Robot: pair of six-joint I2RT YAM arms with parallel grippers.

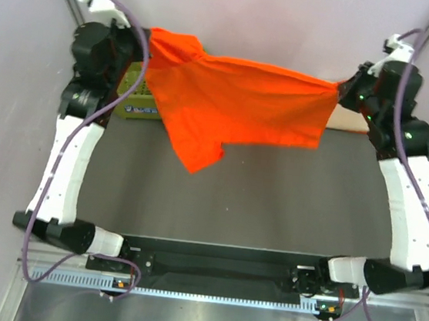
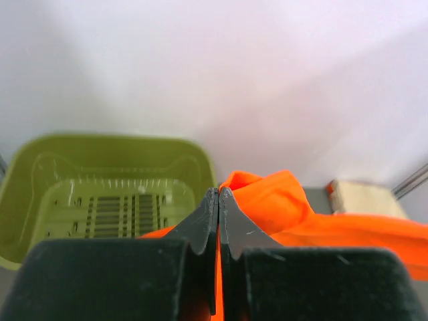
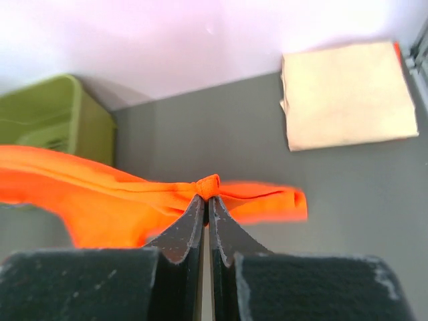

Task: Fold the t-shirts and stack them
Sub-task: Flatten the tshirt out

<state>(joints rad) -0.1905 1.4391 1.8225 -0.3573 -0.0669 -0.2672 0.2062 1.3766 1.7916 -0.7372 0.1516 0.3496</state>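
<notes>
left gripper (image 2: 218, 194) clamped on orange t-shirt (image 1: 244, 106) | right gripper (image 3: 205, 199) clamped on its other end | shirt stretched between them | peach t-shirt (image 3: 344, 93) folded on table (image 3: 267, 167) | green basket (image 2: 100, 142) far left

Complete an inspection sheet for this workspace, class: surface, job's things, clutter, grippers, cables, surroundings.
Surface: dark grey table.
Job's things: orange shirt held in the air, stretched between both arms; peach shirt folded flat at the table's far right.
Clutter: green basket at far left, nothing seen inside.
Grippers: left gripper and right gripper, jaws shut on the orange shirt.
Cables: purple cables loop along both arms.
Surroundings: pale walls; metal frame rails at the corners and front.
</notes>
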